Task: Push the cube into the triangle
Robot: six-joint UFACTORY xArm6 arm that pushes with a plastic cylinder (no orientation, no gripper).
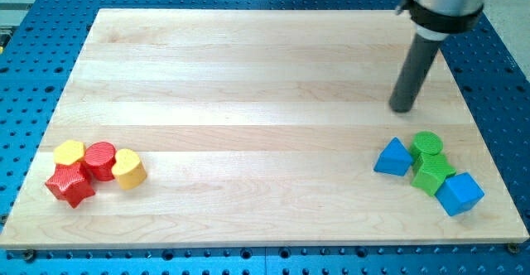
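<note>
Hovering: my tip (402, 108), a bare rod, no end effector to spread, just behind blue triangle (393, 156), lower right.
Cube: blue cube (460, 194), right of triangle, green blocks (431, 164) between.
Progress: push not yet begun.

My tip (402, 108) hovers just over the board at the view's upper right, the dark rod rising nearly upright, leaning slightly right.

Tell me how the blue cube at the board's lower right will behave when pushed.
The blue cube likely slides rather than rolls: flat faces on a smooth wooden board. It may pivot, since it touches the green block. My tip is behind the cluster, touching nothing.
</note>
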